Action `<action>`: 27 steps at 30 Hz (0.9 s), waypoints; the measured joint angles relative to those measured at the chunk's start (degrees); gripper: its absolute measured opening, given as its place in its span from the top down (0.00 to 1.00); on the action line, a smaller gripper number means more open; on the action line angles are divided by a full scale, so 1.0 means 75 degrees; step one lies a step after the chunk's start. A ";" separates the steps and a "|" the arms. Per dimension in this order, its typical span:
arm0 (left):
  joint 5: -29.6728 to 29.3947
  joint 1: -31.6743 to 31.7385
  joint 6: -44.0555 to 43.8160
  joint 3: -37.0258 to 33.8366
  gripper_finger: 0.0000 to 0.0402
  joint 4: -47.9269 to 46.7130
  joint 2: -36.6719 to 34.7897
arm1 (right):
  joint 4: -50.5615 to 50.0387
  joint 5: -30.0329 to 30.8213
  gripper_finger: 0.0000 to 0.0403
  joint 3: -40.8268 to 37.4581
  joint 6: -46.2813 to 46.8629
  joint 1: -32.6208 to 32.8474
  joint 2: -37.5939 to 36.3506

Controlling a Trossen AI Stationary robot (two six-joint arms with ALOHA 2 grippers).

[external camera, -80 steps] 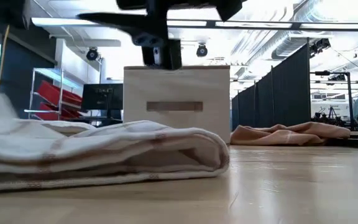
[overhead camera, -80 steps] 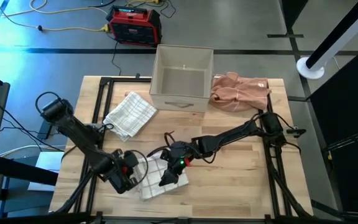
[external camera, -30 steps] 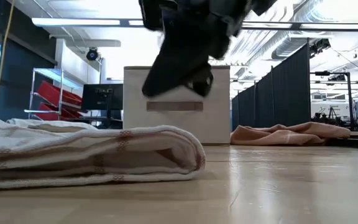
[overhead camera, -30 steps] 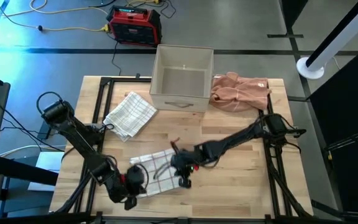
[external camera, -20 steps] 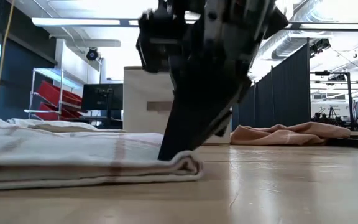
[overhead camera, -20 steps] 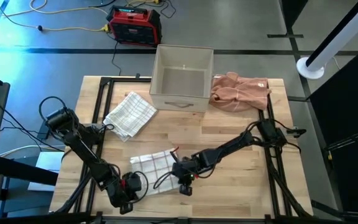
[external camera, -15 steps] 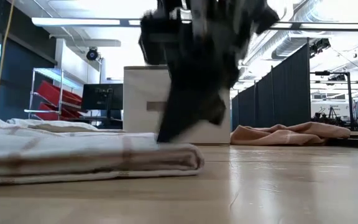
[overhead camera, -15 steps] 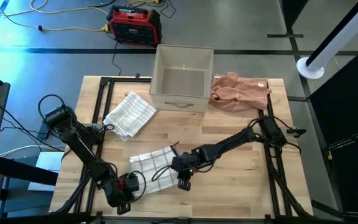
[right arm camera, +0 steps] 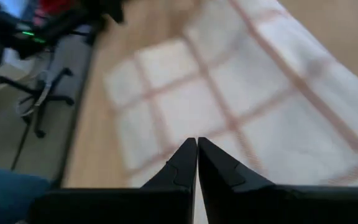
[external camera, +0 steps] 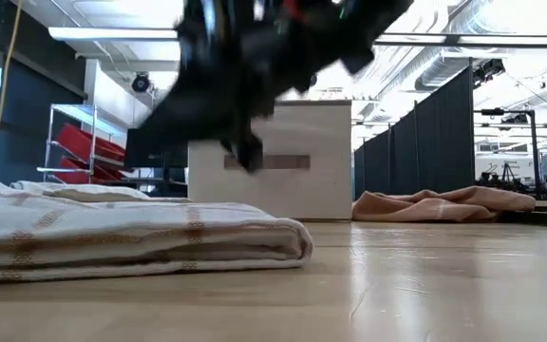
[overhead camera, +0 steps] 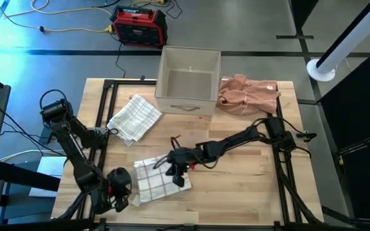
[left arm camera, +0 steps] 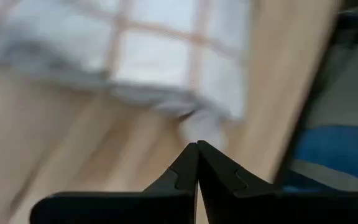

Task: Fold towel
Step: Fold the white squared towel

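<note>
**Op:** Status, both grippers?

**Me:** R gripper (overhead camera: pixel 172 168) is hovering over the towel (overhead camera: pixel 154 179), above its right edge. Fingers are pressed together tip to tip in the R wrist view, nothing between them. L gripper (overhead camera: pixel 122 192) is sitting off the towel's left edge, near the table (overhead camera: pixel 249 192) front corner. Its fingers are likewise closed, tips meeting, empty; cloth lies just beyond them in the L wrist view.

**Op:** Towel location?

**Me:** Front-left area of the table, lying as a flat folded rectangle with a slight tilt. Low view is showing stacked layers with a rounded fold edge on the right. I'm judging the fold mostly done, maybe needing one more fold or a squaring-up.

**Op:** Risks from here?

**Me:** 1) Both grippers are closed, so descending without opening first would only push the cloth and bunch the layers. 2) A pinch at the fold edge could catch the top layer only, causing the stack to peel open. 3) L gripper is working near the table edge; a sideways drag could pull a corner off the edge. 4) A second checked cloth (overhead camera: pixel 133 119) is lying behind, well apart, so low mix-up risk. Box (overhead camera: pixel 188 80) and tan cloth (overhead camera: pixel 249 93) are at the back, no interference expected.
</note>
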 joint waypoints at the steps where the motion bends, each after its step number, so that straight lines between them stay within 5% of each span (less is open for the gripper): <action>1: 0.0023 -0.0068 -0.0274 0.0000 1.00 -0.0240 0.0041 | -0.0019 -0.0004 1.00 0.0000 0.0044 -0.0068 0.0112; 15: 0.0105 -0.0108 -0.1138 -0.0003 1.00 -0.0439 0.0079 | -0.2604 0.1034 1.00 0.0050 0.0015 -0.1724 0.0313; 27: 0.0104 -0.0109 -0.1284 -0.0003 1.00 -0.0499 0.0077 | -0.3671 0.3855 1.00 0.0023 0.2508 -0.2212 0.0227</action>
